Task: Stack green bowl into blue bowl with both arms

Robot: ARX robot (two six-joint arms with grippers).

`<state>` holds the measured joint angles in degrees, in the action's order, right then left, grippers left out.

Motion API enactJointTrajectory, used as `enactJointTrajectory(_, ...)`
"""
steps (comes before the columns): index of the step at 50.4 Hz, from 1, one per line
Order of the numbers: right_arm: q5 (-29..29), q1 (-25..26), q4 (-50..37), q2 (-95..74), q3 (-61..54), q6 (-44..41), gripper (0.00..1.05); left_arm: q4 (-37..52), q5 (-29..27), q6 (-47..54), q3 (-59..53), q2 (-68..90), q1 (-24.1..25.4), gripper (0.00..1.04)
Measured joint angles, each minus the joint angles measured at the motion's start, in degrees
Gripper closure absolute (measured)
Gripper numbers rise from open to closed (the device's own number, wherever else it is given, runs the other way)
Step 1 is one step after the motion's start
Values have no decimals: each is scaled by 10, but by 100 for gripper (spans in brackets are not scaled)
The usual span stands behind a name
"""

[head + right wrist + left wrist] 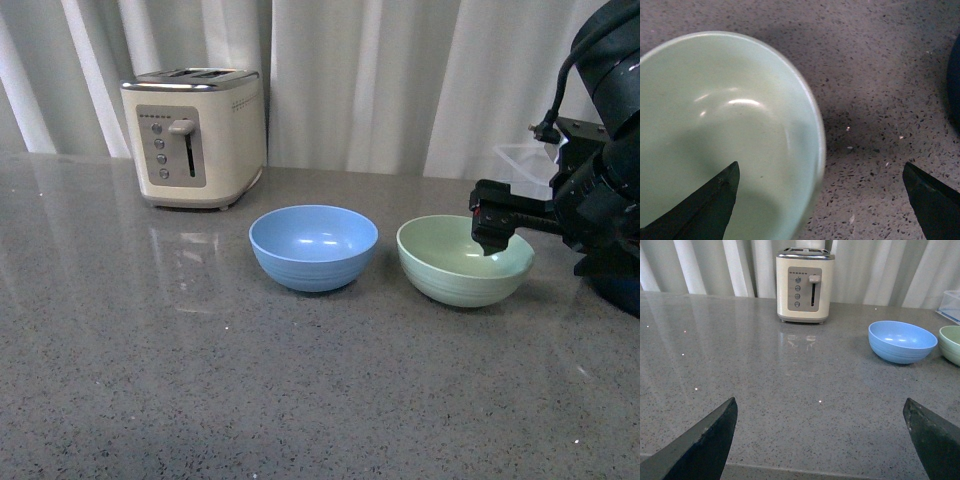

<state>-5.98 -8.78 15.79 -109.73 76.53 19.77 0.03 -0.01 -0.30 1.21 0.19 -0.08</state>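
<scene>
The green bowl (462, 261) stands upright on the grey counter, right of centre. The blue bowl (313, 246) stands just to its left, apart from it. My right gripper (493, 232) is open and empty, hovering just over the green bowl's far right rim. In the right wrist view the green bowl's rim (817, 135) runs between the two open fingers: one finger (705, 205) is over the bowl's inside, the other (932, 200) is outside over the counter. My left gripper (820, 432) is open and empty, low over bare counter; both bowls, blue (902, 341) and green (951, 342), lie far ahead of it.
A cream toaster (194, 136) stands at the back left against white curtains. A clear plastic container (525, 160) sits behind the right arm. The counter's near edge (790, 471) shows under the left gripper.
</scene>
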Motion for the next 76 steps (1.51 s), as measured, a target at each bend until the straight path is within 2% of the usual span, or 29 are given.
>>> enactJointTrajectory(3, -1, 3, 3, -8, 4, 2, 11, 0, 0, 0, 0, 0, 0, 7)
enactJointTrajectory(7, -5, 7, 5, -19, 10, 2, 21, 0, 0, 0, 0, 0, 0, 7)
enactJointTrajectory(29, -2, 19, 18, -34, 28, 16, 102, 0, 0, 0, 0, 0, 0, 7)
enactJointTrajectory(42, 10, 20, 32, -5, 54, 15, 104, 0, 0, 0, 0, 0, 0, 7)
enactJointTrajectory(55, 19, -55, 66, 22, 164, 17, 104, 0, 0, 0, 0, 0, 0, 7)
enactJointTrajectory(62, 16, -109, 98, -27, 251, 20, 104, 0, 0, 0, 0, 0, 0, 7)
enactJointTrajectory(76, -3, -130, 127, -112, 305, 27, 104, 0, 0, 0, 0, 0, 0, 7)
